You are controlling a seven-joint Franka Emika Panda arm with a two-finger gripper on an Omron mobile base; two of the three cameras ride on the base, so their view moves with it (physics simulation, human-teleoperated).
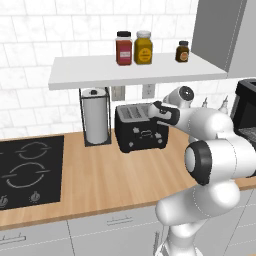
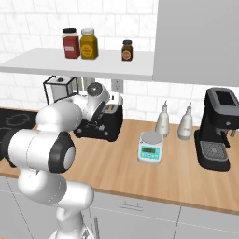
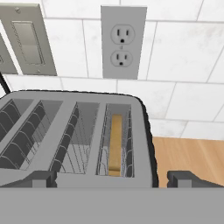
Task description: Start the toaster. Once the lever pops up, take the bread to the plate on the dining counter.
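Wooden wall counter (image 1: 100,175) bears one toaster (image 1: 141,127) holding seemingly one bread (image 3: 115,144) slice, fingers (image 3: 188,179) spread above.

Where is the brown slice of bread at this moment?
In the hand view, the brown bread slice stands upright inside the rightmost slot of the black toaster, below the wall outlet.

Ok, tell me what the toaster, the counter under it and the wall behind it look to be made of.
Toaster: matte black body, plastic or coated metal by its dull look; its grey top and the thin wire guides in the slots look metallic.
Counter: light wood, smooth, with faint grain streaks.
Wall: glossy white tiles, probably ceramic, with grey grout lines.
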